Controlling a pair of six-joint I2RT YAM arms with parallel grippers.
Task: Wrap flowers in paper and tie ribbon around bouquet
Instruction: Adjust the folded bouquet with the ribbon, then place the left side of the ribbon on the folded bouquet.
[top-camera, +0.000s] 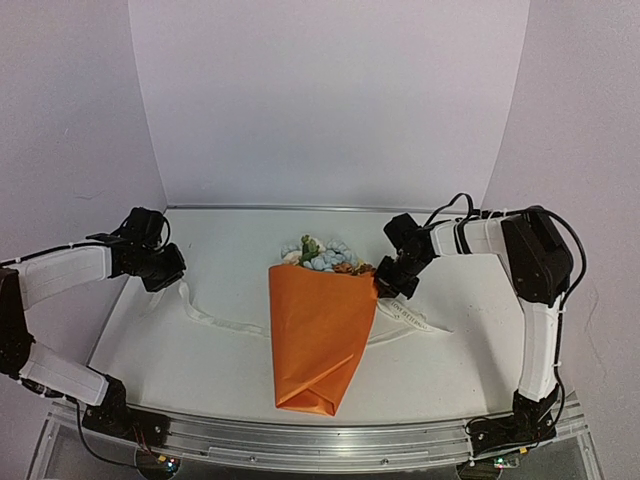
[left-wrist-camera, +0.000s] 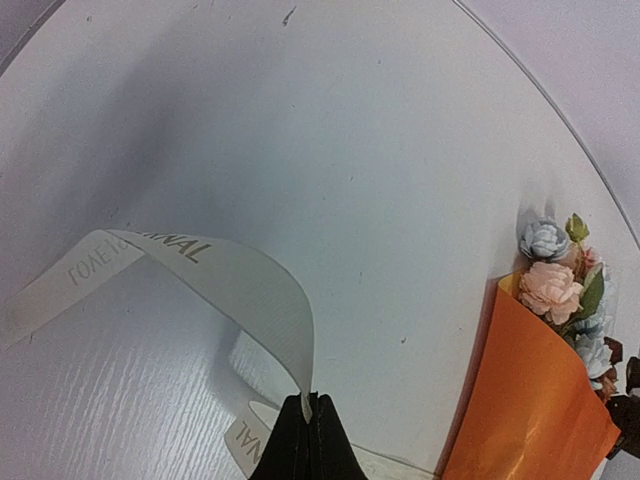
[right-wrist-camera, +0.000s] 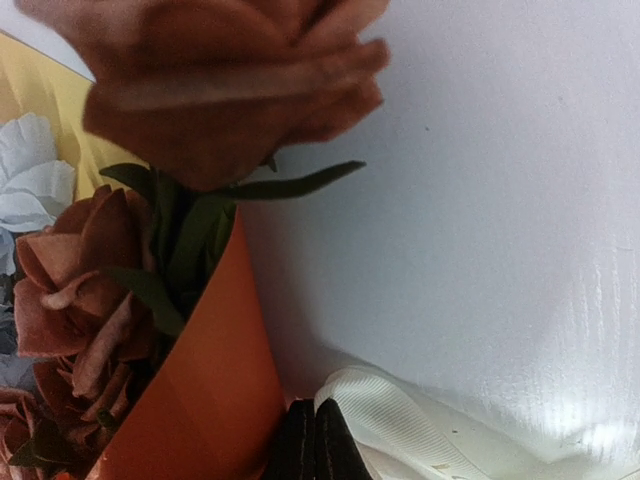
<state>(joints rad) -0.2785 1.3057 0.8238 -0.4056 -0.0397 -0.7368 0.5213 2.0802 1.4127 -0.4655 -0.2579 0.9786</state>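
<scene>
Both of your arms are gripping.
- Your left gripper (top-camera: 172, 281) is clenching one end of the long cream-white fabric ribbon with printed lettering (top-camera: 215, 320).
- Your right gripper (top-camera: 388, 288) is clenching too, and the other ribbon end seems to be coming out from its tips.

The bouquet (top-camera: 315, 330) is lying on the white table (top-camera: 470, 370) between your two grippers. It is an orange paper cone with pastel artificial flowers (top-camera: 320, 253) poking from its wide end.
- Its long axis is running near-to-far, with the point toward the arm bases and the blooms toward the back wall.
- The ribbon is disappearing under the cone and crossing that axis roughly square.
- The right gripper is sitting just beside the cone's wide rim. The left gripper is hanging well apart from it, so the right arm is the nearer.
- Judgement: the tie is hinging on lifting both ends over the cone to cross.

Views:
- The overhead camera is giving you the whole crosswise layout.
- The left wrist camera is showing the ribbon arching up off the table from the pinch, which the overhead is missing.
- The right wrist camera is showing the orange paper (right-wrist-camera: 200, 400) edge lying just beside the tips. Whether they are touching, I cannot tell.
</scene>
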